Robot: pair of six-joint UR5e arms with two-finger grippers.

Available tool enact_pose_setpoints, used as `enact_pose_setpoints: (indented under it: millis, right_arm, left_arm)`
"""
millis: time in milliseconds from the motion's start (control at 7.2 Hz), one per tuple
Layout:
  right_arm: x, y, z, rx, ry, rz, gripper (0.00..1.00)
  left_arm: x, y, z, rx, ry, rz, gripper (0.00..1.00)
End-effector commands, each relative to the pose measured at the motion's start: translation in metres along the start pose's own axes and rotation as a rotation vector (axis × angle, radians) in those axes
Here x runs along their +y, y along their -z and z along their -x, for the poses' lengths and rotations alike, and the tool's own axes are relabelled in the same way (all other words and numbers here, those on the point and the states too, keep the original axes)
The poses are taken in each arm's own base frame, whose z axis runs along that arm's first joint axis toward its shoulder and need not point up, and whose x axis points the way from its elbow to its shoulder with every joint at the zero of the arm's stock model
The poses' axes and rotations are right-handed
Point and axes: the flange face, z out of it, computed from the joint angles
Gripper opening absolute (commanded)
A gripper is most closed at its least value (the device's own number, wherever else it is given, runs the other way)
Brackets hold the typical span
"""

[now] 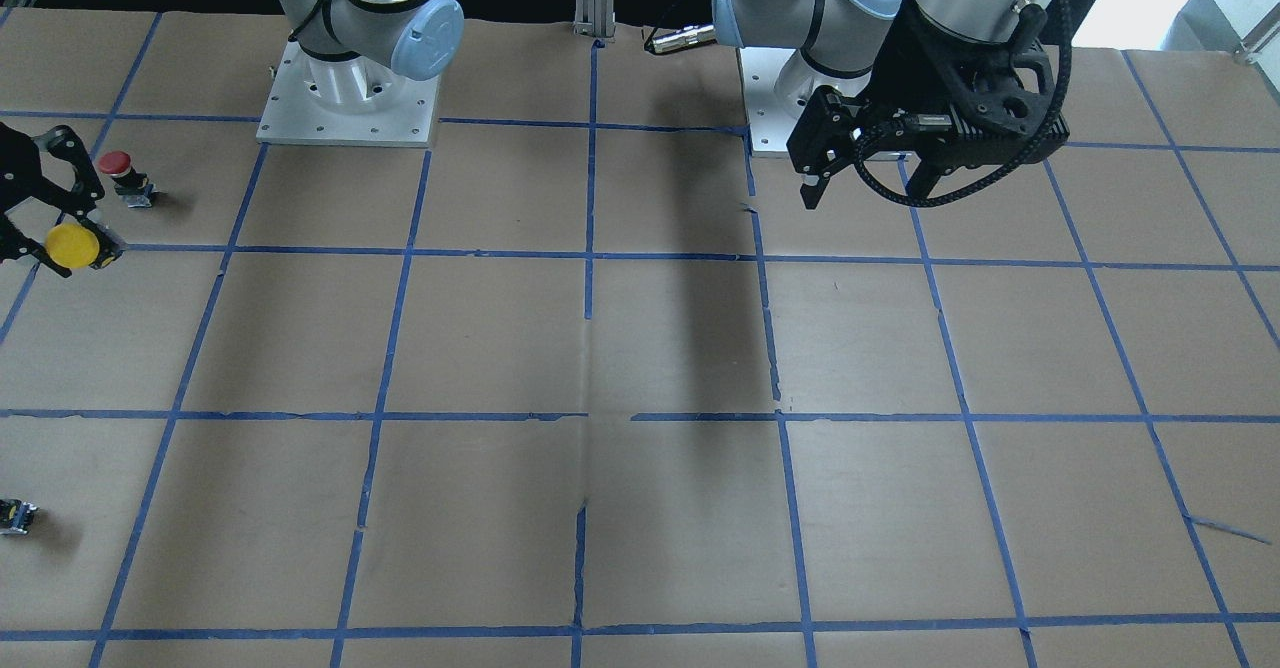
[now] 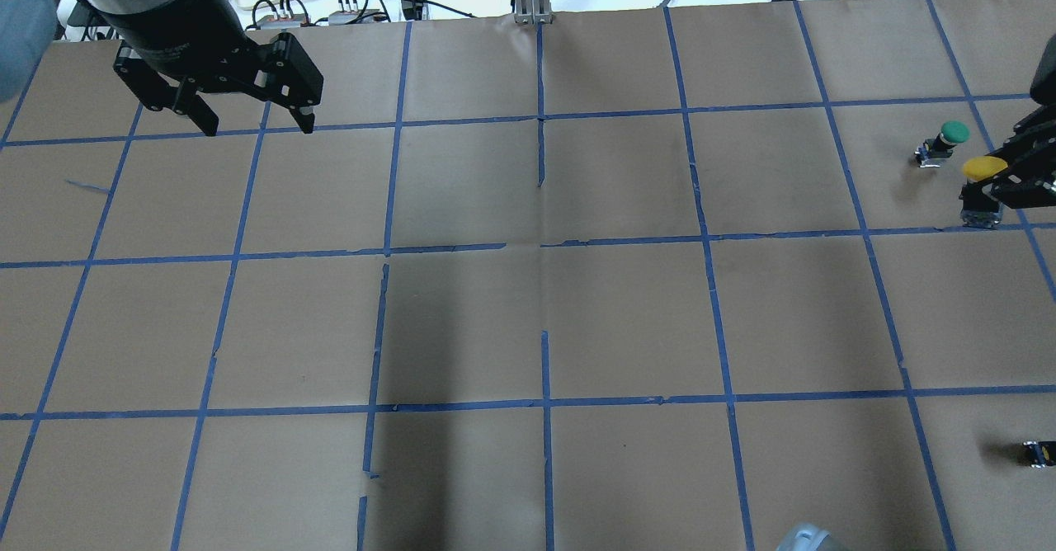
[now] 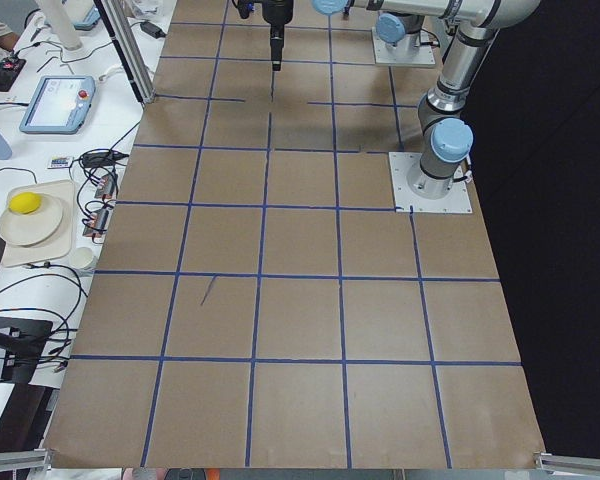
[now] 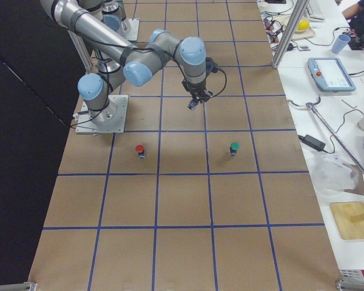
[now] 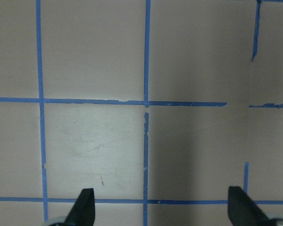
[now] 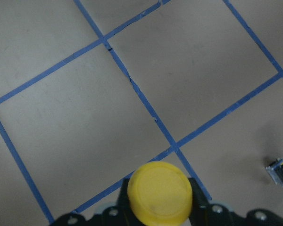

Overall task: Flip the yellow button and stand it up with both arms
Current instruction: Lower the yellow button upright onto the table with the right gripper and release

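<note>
The yellow button (image 1: pixel 72 245) has a round yellow cap and a black base. My right gripper (image 1: pixel 62 248) is shut on it at the table's right end; it also shows in the overhead view (image 2: pixel 982 170). In the right wrist view its cap (image 6: pixel 159 192) sits between the fingers. Its base is clear of the table. My left gripper (image 2: pixel 256 128) hangs open and empty over the far left of the table. The left wrist view shows its fingertips (image 5: pixel 85 202) wide apart over bare paper.
A red-capped button (image 1: pixel 118 170) stands just beside the right gripper. A green-capped button (image 2: pixel 949 137) stands next to it in the overhead view. A small black-grey block (image 2: pixel 1039 452) lies at the right edge. Blue tape lines grid the brown table (image 2: pixel 528 320).
</note>
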Motion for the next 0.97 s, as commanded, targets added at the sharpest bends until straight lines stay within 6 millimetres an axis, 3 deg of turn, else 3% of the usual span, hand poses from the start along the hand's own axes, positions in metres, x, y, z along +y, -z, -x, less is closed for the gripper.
enact_pose_setpoints:
  millis: [0,139,417,556,833]
  right_arm:
    - [0.064,-0.037,-0.017,-0.033,0.172,-0.112,0.08]
    - [0.096,-0.054,-0.026,-0.046,0.197,-0.16,0.08]
    - [0.124,-0.069,-0.037,-0.018,0.253,-0.254,0.08]
    - [0.137,-0.076,-0.041,-0.024,0.245,-0.261,0.08]
    - [0.147,-0.095,-0.045,-0.03,0.35,-0.297,0.08]
  left_arm:
    - [-0.002,-0.001,0.008,0.006,-0.005,0.013,1.0]
    - [-0.004,-0.004,0.003,0.053,-0.007,0.015,1.0]
    - [0.003,-0.004,0.003,0.05,-0.005,0.018,1.0]
    - [0.0,-0.008,0.003,0.05,-0.007,0.023,1.0]
    - [0.007,0.003,0.003,0.049,-0.007,0.001,1.0]
